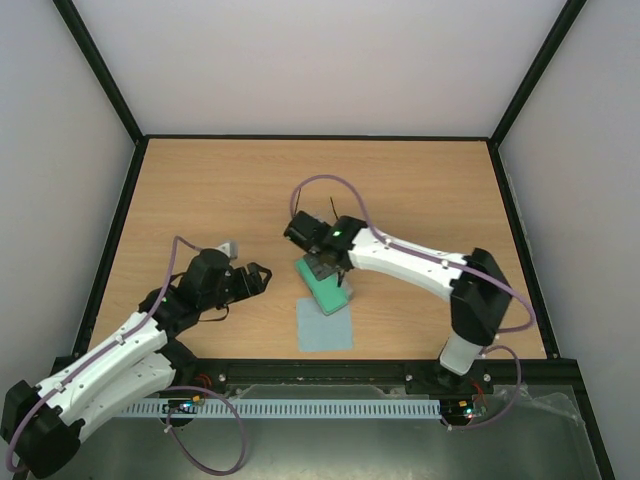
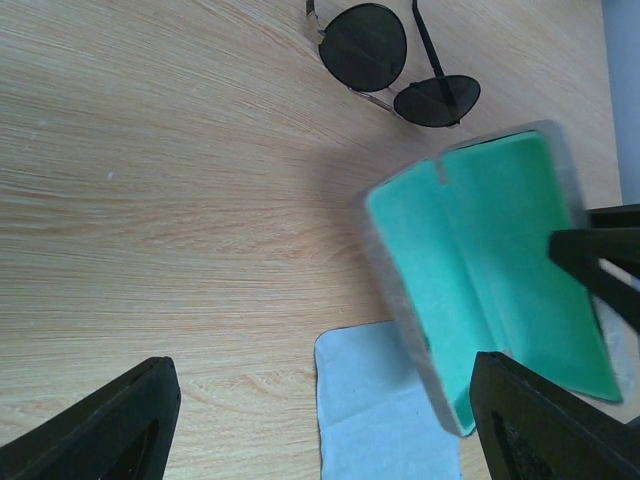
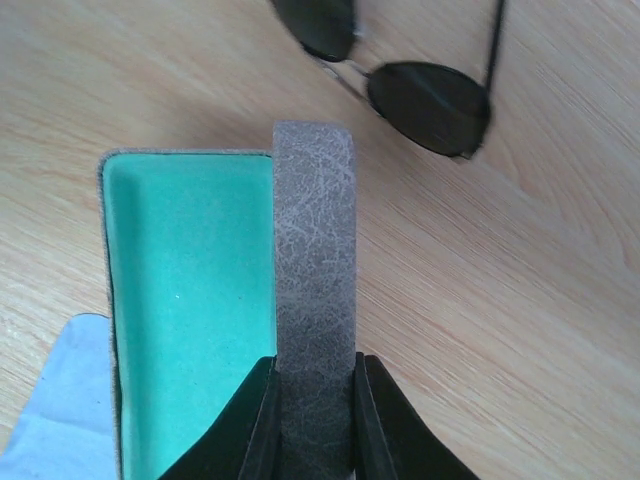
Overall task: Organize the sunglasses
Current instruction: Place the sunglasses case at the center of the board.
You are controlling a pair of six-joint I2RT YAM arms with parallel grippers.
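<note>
Small pair of sunglasses [image 3: 400,80]: two round dark lenses, thin wire rims, a paler metal bridge between them, long thin black temples running off from the outer edges. Temples opened out, not folded. Lying on the table [image 1: 200,190], touched by neither gripper. Just past the tips of the right gripper [image 3: 313,385], ahead of it and a little to one side, close to the far end of what it holds but apart from it. Well ahead of the left gripper [image 2: 325,368], beyond the case and toward the side of the left gripper's right finger.

Right jaws drawn close, clamped on the case [image 3: 190,300] by its grey textured lid [image 3: 313,260]. One finger pressed to each face of the lid, the lid standing on edge between them and reaching forward past the tips. Teal-green lining of the open case facing up, beside the jaws on the side away from the sunglasses.

Left jaws spread wide, holding nothing and touching nothing, hanging above the wood. Light blue cloth [image 2: 375,410] below and between the two fingers, nearer the right one. Case just ahead of that right finger, its near edge meeting the cloth. Whether the case rests on the cloth or only touches it: cannot tell.
</note>
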